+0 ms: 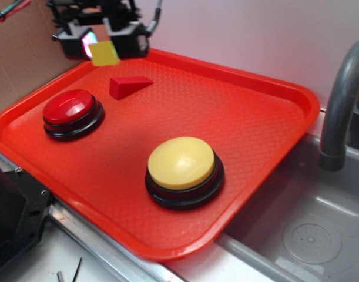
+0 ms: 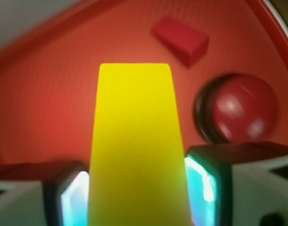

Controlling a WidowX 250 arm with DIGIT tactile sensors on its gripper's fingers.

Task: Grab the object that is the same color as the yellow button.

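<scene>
Gripper (image 1: 103, 44) clamped on the yellow block (image 1: 104, 53), which I've got hanging clear above the tray (image 1: 273, 117) at its far corner; its colour matches the yellow button (image 1: 181, 163), so the grab looks done

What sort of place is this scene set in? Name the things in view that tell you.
Probably a toy or mock kitchen sink area used as a robot test bench. A grey faucet bends over a sink basin, and an orange cafeteria tray sits beside it, with cardboard as a backdrop.
</scene>
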